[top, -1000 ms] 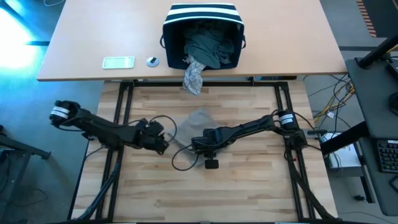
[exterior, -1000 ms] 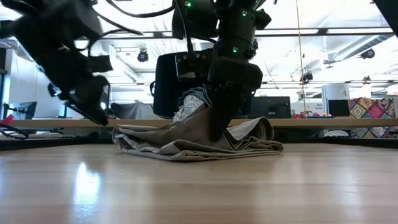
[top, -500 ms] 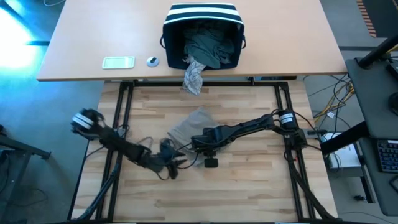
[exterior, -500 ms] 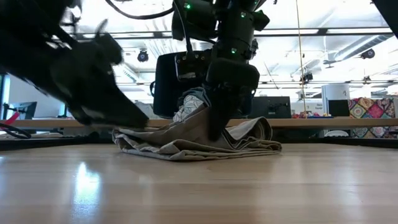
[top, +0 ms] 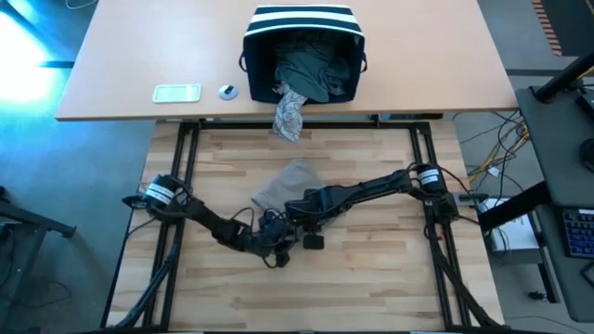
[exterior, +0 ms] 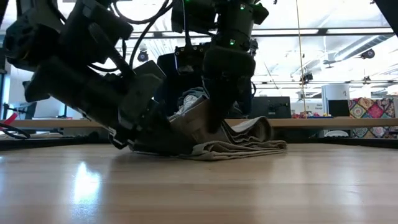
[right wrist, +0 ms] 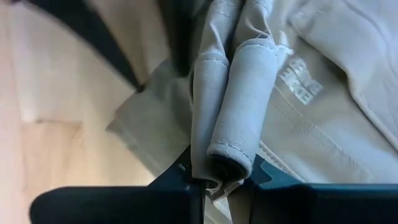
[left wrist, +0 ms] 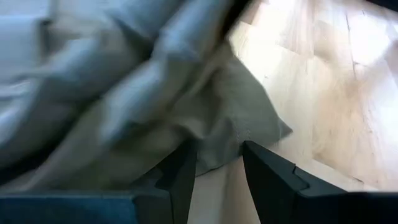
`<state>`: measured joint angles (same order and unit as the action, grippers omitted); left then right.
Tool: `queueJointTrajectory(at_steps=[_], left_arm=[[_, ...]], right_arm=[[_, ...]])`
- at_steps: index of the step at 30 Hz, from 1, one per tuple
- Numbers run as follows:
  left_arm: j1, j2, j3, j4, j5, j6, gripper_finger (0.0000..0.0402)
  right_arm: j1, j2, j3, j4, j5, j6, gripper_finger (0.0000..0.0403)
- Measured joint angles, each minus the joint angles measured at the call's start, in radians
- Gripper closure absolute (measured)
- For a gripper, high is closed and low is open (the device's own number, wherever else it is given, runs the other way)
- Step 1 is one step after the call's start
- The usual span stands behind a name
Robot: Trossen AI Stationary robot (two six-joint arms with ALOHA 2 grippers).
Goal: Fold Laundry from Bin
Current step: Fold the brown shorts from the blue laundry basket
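Observation:
A tan garment (top: 288,181) lies bunched on the middle of the wooden table (top: 371,278). My right gripper (top: 295,211) is shut on a rolled fold of it. My left gripper (top: 277,232) is open and low at the garment's near edge. In the left wrist view its two fingers (left wrist: 183,177) stand on either side of a corner of the cloth (left wrist: 249,134). I cannot tell whether they touch it. The striped navy bin (top: 302,46) stands on the far desk with a teal-green garment (top: 311,70) inside. A grey-white patterned garment (top: 290,113) hangs over its front edge. My right gripper pinches a rolled, several-layered fold of the tan garment (right wrist: 231,140) between its two fingers (right wrist: 264,177). It comes at the fold from above, pointing down (exterior: 217,115). The held fold is raised off the table, and the rest of the garment (exterior: 249,146) lies on the wood.
A flat pale device (top: 176,93) and a small round object (top: 227,91) lie on the far desk left of the bin. Bare wood lies to the left, right and near side of the garment.
My left gripper has swung from the table's left side toward the middle and the near side, and has come down low to the tan garment's near edge. My right gripper has kept its hold on the fold.

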<state>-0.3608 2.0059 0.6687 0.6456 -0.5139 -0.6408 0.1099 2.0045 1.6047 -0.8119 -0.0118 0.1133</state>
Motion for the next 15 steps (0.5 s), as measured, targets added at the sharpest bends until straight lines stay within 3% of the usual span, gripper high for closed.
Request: queueJointTrajectory(at_steps=[15], left_arm=[[0.033, -0.001, 0.011, 0.006, 0.06, 0.029, 0.0278]], right_arm=[[0.035, 0.0, 0.1, -0.127, -0.054, 0.105, 0.0374]])
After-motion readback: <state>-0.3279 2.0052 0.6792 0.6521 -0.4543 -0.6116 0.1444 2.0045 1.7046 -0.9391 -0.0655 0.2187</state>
